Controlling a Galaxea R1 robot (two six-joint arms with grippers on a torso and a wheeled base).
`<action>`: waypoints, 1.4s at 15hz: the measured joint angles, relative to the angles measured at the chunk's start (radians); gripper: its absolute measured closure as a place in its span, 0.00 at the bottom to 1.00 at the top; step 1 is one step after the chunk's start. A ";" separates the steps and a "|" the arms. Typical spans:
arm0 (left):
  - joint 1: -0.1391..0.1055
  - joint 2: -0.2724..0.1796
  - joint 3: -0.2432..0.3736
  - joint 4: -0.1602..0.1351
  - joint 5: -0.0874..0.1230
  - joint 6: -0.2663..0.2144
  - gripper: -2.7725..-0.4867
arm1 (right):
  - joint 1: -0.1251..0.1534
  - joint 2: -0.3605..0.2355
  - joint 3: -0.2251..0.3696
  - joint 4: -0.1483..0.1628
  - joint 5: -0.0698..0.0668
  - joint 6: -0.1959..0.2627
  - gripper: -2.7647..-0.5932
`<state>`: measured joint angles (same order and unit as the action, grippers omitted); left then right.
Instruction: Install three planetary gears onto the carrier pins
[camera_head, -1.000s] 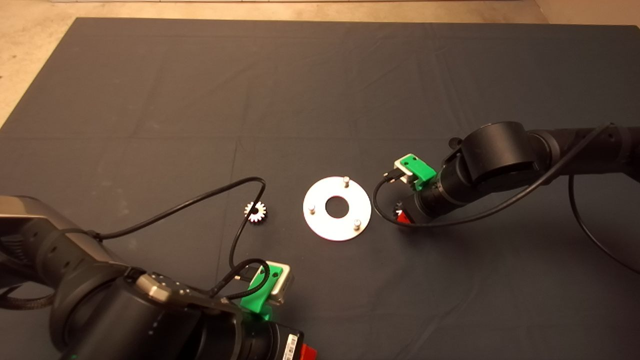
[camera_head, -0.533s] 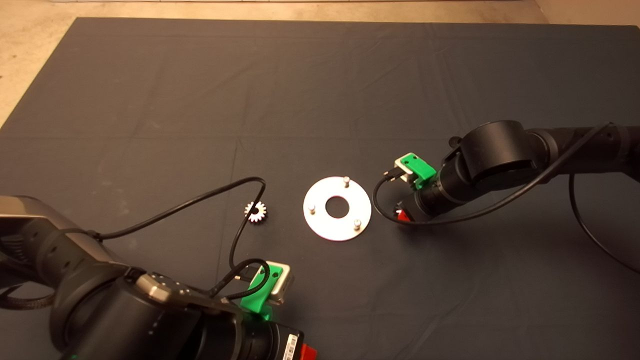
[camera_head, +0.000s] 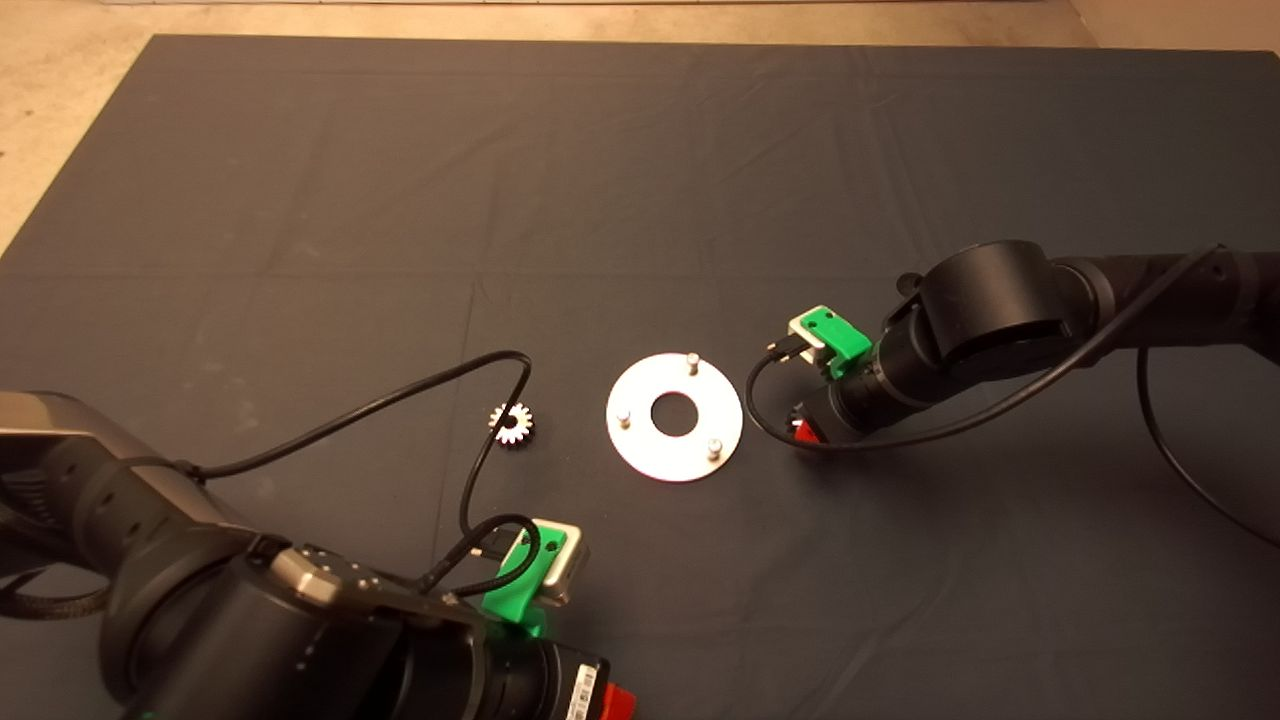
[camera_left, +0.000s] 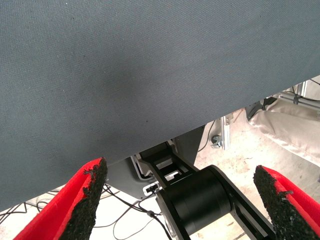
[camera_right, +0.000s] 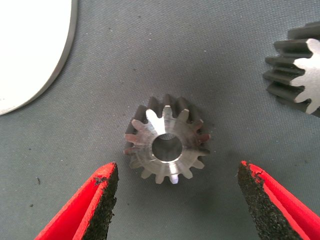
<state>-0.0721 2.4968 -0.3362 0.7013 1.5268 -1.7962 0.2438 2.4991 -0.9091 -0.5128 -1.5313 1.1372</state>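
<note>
On the dark mat (camera_head: 640, 180), near its middle, the round silver plate (camera_head: 640, 450) is lying flat with its three pins (camera_head: 692, 359) standing upright and bare around the central hole. One gear (camera_head: 512, 423) is sitting on the mat to the plate's left, apart from it and partly crossed by a black cable (camera_head: 400, 400) running from the left arm.

Just beside the plate's right edge, the right gripper (camera_head: 806, 428) is hanging low over the mat, its arm coming in from the right. Its wrist view is showing the two red fingers (camera_right: 92, 202) spread wide, gripping nothing, with a second gear (camera_right: 166, 140) lying flat on the mat between and just ahead of them, touching neither pad. A curved edge of the plate is showing near this gear, and a third gear (camera_right: 300, 67) is lying close by on the far side of it, cut off by the frame edge.

At the lower left of the head view, the left gripper (camera_head: 618, 703) is waiting at the mat's near edge. Its fingers (camera_left: 82, 200) are likewise standing wide apart and empty, and its wrist view is showing the mat's edge with the robot's base and the floor beyond.
</note>
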 joint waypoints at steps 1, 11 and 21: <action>0.000 0.000 0.000 0.000 0.000 0.000 0.30 | 0.000 0.000 0.000 0.000 0.000 0.000 0.46; 0.000 0.003 0.000 0.003 0.000 0.000 0.30 | -0.002 0.000 -0.016 -0.006 0.000 0.000 0.46; 0.000 0.009 0.000 0.004 0.000 0.000 0.30 | -0.003 0.003 -0.039 -0.006 0.008 0.000 0.55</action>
<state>-0.0721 2.5055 -0.3362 0.7051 1.5268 -1.7962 0.2412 2.5021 -0.9477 -0.5185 -1.5230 1.1372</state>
